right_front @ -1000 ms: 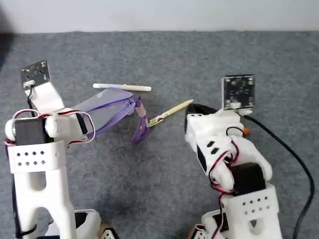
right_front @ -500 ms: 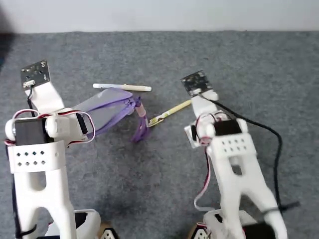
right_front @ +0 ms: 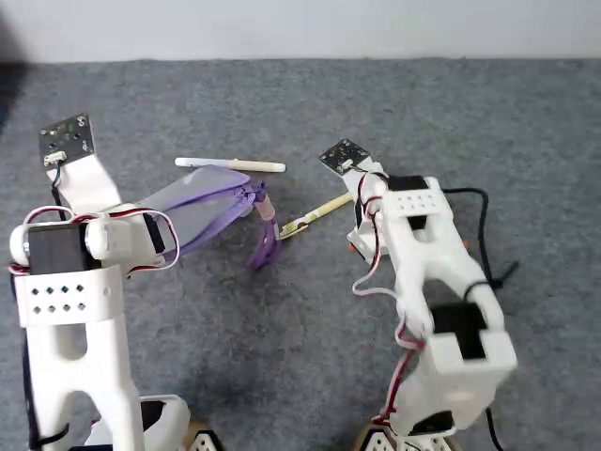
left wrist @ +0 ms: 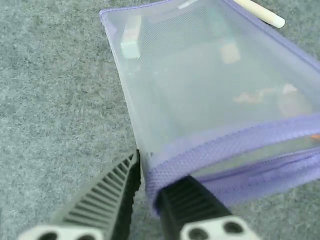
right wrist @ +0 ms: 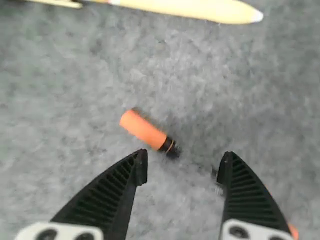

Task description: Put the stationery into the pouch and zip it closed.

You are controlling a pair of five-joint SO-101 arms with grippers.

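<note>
**Tools.** My left gripper (left wrist: pixel 145 170) is clamped on a corner of the pouch (left wrist: pixel 210 100), by the zip band. My right gripper (right wrist: pixel 185 162) hangs with its jaws apart above the orange stick (right wrist: pixel 145 131), touching nothing.

**Task's things.** The stick lies flat on the mat (right_front: pixel 282 329), nearer one jaw than the other and slanted to their closing line. The yellow pen (right wrist: pixel 175 7) lies just beyond it, apart. The white pen (right_front: pixel 230 165) lies along the pouch's far edge.

**Step in hand, as I judge it:** picking up the stick.
- I should shift until the stick sits midway between the jaws.
- A wrist turn should bring the jaws onto its sides, not its ends.
- I should lower into the mat pile, then close on the orange body, not the black tip.

**Edges and room.**
- The yellow pen is near enough to be nudged by a wide approach.
- Open mat lies between the stick and the pouch.
- The purple strap (right_front: pixel 263 244) hangs at the mouth and may snag.
- I cannot tell how wide the mouth stands.
</note>
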